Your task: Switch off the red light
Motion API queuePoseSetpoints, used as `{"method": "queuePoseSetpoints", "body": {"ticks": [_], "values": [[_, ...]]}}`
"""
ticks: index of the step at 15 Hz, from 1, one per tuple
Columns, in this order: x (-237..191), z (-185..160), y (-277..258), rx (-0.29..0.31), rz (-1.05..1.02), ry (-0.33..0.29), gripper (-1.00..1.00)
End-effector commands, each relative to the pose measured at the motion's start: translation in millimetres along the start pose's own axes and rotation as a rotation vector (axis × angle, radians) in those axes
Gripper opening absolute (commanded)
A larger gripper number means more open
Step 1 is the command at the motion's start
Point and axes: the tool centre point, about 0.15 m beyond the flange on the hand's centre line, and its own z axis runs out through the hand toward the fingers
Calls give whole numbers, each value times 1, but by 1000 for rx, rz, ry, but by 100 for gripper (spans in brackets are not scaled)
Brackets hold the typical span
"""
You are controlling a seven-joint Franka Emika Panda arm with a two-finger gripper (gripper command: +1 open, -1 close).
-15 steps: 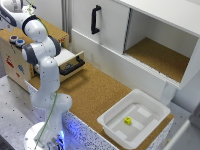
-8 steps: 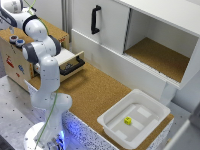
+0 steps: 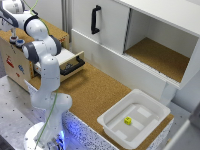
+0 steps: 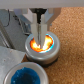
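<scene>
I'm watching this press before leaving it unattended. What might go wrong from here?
1. In the wrist view the claw sits on the glowing round red-centred push-button lamp, about at its middle; it may slide off the dark rim without clicking.
2. The matching round blue-centred button lies close beside; a sideways drift might press it.
3. The lamp is lit, so nothing has switched yet.

arm [image 3: 42, 65] — folded upright | hand [image 4: 38, 31] — fingers together, pointing down

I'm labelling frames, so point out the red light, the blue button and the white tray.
red light [image 4: 42, 44]: wrist view, glowing centre.
blue button [image 4: 26, 76]: wrist view, blue centre.
white tray [image 3: 116, 116]: exterior view, near rim.
</scene>
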Motion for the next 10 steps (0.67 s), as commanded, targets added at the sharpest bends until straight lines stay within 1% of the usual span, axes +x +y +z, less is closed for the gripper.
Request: {"method": "queuePoseSetpoints", "body": {"ticks": [1, 2, 3, 4, 5, 6, 7, 9, 10], "values": [[40, -62, 7, -131, -14, -245, -100], [41, -82, 3, -163, -20, -256, -100], [37, -103, 2, -183, -12, -247, -100], [32, -109, 2, -180, -6, -247, -100], [27, -112, 4, -177, 3, -249, -100], [21, -111, 5, -172, 12, -267, -100], [18, -108, 6, -158, 20, -258, -100], [14, -99, 8, -132, 41, -216, -100], [13, -95, 8, -127, 52, -184, 100]]}}
